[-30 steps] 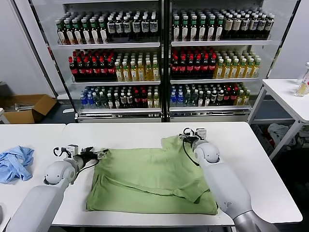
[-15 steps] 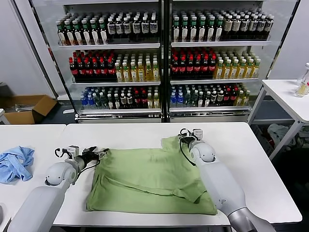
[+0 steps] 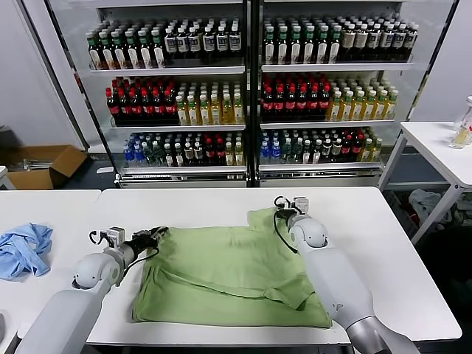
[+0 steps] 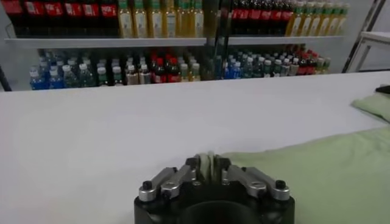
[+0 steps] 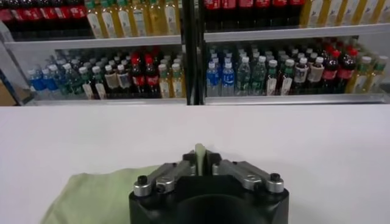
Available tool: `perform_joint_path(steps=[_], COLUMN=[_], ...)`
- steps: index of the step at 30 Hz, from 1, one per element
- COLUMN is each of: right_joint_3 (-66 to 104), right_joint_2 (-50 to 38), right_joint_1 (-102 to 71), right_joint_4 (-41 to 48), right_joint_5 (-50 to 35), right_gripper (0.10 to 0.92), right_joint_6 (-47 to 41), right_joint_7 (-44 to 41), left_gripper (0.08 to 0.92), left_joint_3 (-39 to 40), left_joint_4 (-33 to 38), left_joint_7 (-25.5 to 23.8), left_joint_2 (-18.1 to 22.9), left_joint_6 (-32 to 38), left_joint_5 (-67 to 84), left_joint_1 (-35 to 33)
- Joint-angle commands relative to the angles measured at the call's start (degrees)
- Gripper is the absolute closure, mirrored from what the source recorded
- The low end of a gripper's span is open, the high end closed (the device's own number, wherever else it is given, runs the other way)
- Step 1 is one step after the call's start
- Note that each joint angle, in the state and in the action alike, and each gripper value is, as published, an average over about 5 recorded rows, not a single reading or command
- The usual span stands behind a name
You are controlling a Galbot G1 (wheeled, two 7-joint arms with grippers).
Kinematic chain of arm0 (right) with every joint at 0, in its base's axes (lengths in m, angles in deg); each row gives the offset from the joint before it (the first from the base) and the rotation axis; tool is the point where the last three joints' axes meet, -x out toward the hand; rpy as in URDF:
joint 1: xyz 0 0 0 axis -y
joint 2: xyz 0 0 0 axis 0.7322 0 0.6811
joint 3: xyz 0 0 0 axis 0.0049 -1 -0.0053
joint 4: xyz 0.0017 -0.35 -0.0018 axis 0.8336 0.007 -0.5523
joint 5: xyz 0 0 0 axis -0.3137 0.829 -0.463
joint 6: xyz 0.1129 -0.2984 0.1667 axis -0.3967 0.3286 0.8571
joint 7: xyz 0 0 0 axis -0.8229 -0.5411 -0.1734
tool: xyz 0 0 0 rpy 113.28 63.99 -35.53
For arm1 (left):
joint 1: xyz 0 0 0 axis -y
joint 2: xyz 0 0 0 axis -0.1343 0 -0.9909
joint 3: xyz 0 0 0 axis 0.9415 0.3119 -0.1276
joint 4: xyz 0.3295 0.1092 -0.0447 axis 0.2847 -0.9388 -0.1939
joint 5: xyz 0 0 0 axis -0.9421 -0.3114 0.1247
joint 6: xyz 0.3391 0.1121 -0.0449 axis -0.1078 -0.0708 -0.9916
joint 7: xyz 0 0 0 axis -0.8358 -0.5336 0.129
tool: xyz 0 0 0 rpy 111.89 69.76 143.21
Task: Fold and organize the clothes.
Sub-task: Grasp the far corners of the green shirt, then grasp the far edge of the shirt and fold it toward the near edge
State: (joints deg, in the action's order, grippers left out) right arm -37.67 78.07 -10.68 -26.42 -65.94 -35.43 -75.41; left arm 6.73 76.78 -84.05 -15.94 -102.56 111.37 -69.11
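The clothes are one light green shirt (image 3: 228,273), lying flat and partly folded on the white table (image 3: 391,243). My left gripper (image 3: 156,236) sits low at the shirt's far left corner. In the left wrist view this gripper (image 4: 207,164) is shut on a thin fold of the green fabric, and the shirt (image 4: 317,176) spreads away beside it. My right gripper (image 3: 282,212) is at the far right corner by the sleeve. In the right wrist view it (image 5: 199,157) pinches an upright sliver of the shirt (image 5: 91,195). No buttons or print show.
A crumpled light-blue cloth (image 3: 23,249) lies on the neighbouring table to the left. Glass-door coolers full of bottles (image 3: 243,88) stand behind the table. A cardboard box (image 3: 40,164) sits on the floor at far left, and another white table (image 3: 442,147) stands at right.
Both grippers went from open to shut on the shirt's far edge. The left one slid a little toward the shirt, and the right one shifted slightly left.
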Motion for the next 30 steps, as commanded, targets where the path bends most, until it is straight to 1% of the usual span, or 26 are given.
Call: perform_joint_path(steps=[1, 4, 6, 9, 12, 20, 26, 30], right_joint_3=[-0.1, -0.4, -0.7, -1.3, -0.8, 3.8, 7.2, 9.1], right_joint_2=[-0.1, -0.9, -2.0, -4.8, -7.9, -15.1, -19.5, -22.0], right_joint_1=[0.1, -0.2, -0.7, -2.8, -6.1, -16.4, -24.9, -30.8], right_joint_4=[-0.1, -2.1, -4.6, -10.8, -18.5, -38.3, -49.3, -55.0], right_joint_5=[0.2, 0.0, -0.5, -2.9, -6.1, -13.0, -14.9, -14.8], right_gripper=[0.914, 0.915, 0.915, 0.915, 0.915, 0.915, 0.915, 0.915], right_joint_6=[0.4, 0.8, 0.9, 0.3, -1.0, -4.0, -4.1, -4.1], right_joint_7=[-0.3, -0.4, -0.4, 0.1, 0.9, 3.8, 5.0, 5.2], left_gripper=[0.855, 0.908, 0.915, 0.915, 0.915, 0.915, 0.915, 0.915], left_joint_3=[0.1, -0.1, -0.5, -1.5, -3.1, -7.5, -10.0, -11.8], left_joint_4=[0.3, 1.3, 2.5, 5.2, 8.4, 16.7, 18.8, 19.7], left_joint_7=[-0.1, 0.2, 0.6, 1.1, 1.5, 2.1, 1.9, 1.5], left_joint_2=[-0.3, -0.8, -1.2, -2.3, -3.2, -4.9, -5.0, -5.1], left_joint_6=[3.0, 3.9, 4.6, 5.8, 6.7, 7.2, 8.1, 8.4], left_joint_5=[2.3, 4.0, 5.3, 6.9, 8.4, 9.7, 9.3, 9.3], left_joint_1=[0.0, 0.1, -0.3, -1.8, -4.2, -13.6, -18.8, -21.2])
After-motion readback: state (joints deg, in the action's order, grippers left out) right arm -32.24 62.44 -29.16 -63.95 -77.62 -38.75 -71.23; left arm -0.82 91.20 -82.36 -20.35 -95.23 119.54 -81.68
